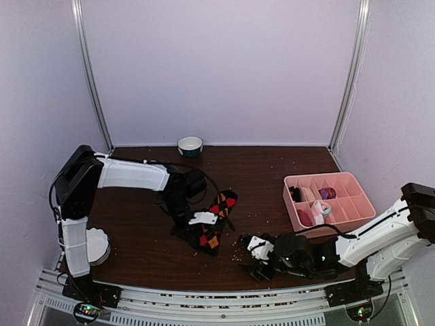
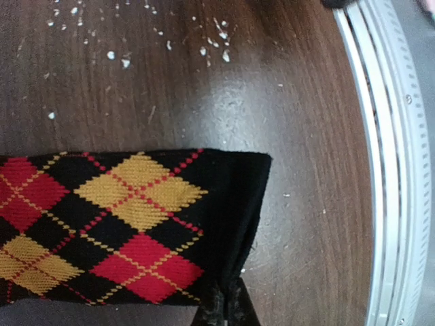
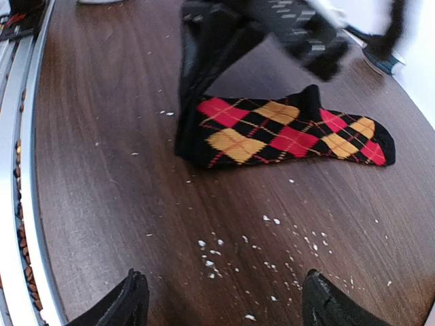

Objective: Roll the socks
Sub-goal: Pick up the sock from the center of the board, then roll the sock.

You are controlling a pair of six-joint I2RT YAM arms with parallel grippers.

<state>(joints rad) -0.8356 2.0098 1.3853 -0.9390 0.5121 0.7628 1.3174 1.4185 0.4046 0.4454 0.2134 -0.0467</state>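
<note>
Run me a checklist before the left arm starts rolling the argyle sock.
1. Left gripper pinched shut on the cuff edge of the argyle sock: ok.
2. Sock stretched out along the table, toe end lying flat: ok.
3. Right gripper open and apart from the sock, holding nothing: ok.
4. Right gripper near enough to pin the sock while rolling: not ok, it hovers short of it.
5. Rolling path clean: not ok, crumbs lie scattered between the right gripper and the sock.
6. Second sock ready alongside: cannot tell, none shows next to this one.
</note>
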